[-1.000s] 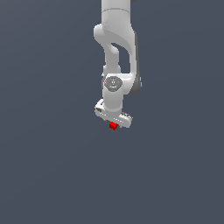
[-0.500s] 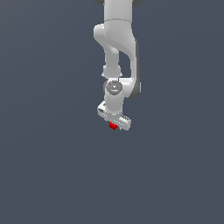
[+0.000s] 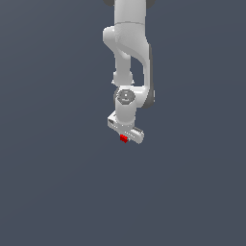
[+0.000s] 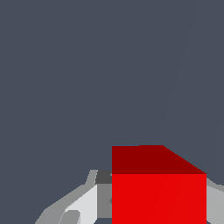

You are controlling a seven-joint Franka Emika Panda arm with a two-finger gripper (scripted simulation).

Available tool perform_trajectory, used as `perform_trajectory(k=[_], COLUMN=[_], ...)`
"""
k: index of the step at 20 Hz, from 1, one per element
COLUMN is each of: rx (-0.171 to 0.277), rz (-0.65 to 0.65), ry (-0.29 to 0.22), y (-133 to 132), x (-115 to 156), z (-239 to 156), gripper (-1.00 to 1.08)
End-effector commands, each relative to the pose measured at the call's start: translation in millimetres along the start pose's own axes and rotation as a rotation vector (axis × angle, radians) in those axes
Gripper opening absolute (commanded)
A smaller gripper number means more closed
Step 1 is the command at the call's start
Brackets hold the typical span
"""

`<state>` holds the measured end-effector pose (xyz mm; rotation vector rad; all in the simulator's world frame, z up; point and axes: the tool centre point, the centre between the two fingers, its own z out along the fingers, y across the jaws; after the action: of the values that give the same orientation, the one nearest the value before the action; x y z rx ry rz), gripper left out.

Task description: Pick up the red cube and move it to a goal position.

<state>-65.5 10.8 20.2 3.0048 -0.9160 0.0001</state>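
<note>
The arm [image 3: 129, 53] hangs from 12 o'clock in the exterior view, with the tool [image 3: 124, 137] at its tip clenched on the red cube [image 3: 123, 138]. You see the cube held between the fingers [image 4: 85, 205], still resting on the grey tabletop [image 3: 57, 182]. Treat it as light, rigid and flat-sided; maintain grip on opposite faces. Compared with one second ago, tool and cube have barely moved.
</note>
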Motion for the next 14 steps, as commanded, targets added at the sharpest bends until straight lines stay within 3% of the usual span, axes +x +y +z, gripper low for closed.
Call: perform_trajectory(k=[1,14], rx=[0.0,0.0], rz=[0.001,0.0], ry=[0.0,0.0], y=[0,-7], x=[0,0], z=[0,-29], gripper=[-1.0,-1.0])
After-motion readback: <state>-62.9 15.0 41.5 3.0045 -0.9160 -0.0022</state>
